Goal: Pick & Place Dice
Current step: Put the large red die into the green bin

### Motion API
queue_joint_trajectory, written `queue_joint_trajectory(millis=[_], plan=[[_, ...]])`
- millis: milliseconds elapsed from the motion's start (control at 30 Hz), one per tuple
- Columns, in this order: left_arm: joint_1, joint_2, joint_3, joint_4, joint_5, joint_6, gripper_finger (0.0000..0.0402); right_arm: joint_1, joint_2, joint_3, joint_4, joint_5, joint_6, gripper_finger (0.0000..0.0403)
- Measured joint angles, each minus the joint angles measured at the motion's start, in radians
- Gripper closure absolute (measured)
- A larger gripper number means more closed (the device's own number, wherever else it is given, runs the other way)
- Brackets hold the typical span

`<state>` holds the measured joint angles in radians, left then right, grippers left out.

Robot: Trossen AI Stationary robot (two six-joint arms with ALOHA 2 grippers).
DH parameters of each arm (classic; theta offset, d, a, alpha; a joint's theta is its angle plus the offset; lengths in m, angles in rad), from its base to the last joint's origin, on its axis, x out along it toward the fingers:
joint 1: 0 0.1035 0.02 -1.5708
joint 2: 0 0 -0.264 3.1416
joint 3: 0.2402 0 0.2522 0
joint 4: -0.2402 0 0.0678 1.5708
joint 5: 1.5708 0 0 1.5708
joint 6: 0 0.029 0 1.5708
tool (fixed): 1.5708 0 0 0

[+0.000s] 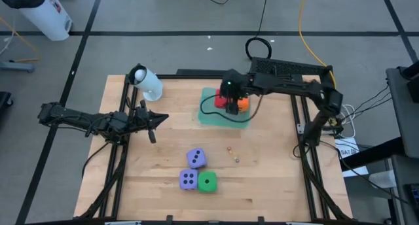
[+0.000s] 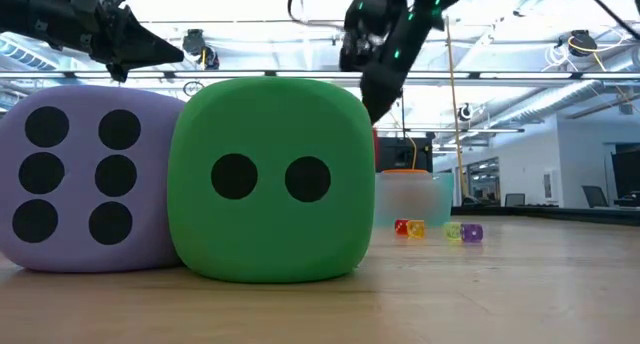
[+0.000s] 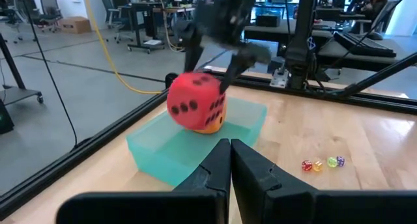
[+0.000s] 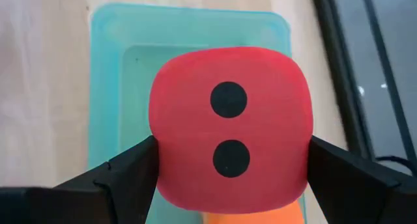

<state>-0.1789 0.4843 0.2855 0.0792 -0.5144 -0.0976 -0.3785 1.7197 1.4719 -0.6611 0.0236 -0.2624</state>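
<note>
Holding red die (image 4: 229,129) between spread fingers, right gripper (image 1: 230,101) sits over teal tray (image 1: 211,116), die just left of orange die (image 1: 243,103); left gripper (image 1: 152,120) pinched shut, empty, well apart; next move looks like letting go

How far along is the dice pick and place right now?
Done: the orange die already sits in the teal tray. In hand: the right gripper is closed on the red die above the tray, just left of the orange one. Left: two purple dice and the green die wait on the table. The left gripper hovers shut and empty.
</note>
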Motion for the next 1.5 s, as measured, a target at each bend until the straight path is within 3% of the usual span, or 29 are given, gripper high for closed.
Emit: queue_joint_trajectory(millis=[200,667,1033,1400,1500], plan=[[0.000,0.000,0.000,0.000,0.000,0.063,0.0382,-0.051,0.075,0.000,0.032,-0.003,-0.075,0.0073],[0.000,0.000,0.000,-0.001,0.000,0.130,0.0382,-0.080,0.080,0.000,0.058,-0.050,-0.092,0.0053],[0.000,0.000,0.000,-0.001,0.000,0.141,0.0382,-0.087,0.128,-0.001,0.013,0.027,-0.007,0.0047],[0.000,0.000,0.000,-0.001,0.000,0.133,0.0382,-0.089,0.123,0.000,-0.030,0.023,0.022,0.0046],[0.000,0.000,0.000,-0.001,0.000,0.133,0.0382,-0.089,0.124,0.000,-0.042,-0.020,0.023,0.0031]])
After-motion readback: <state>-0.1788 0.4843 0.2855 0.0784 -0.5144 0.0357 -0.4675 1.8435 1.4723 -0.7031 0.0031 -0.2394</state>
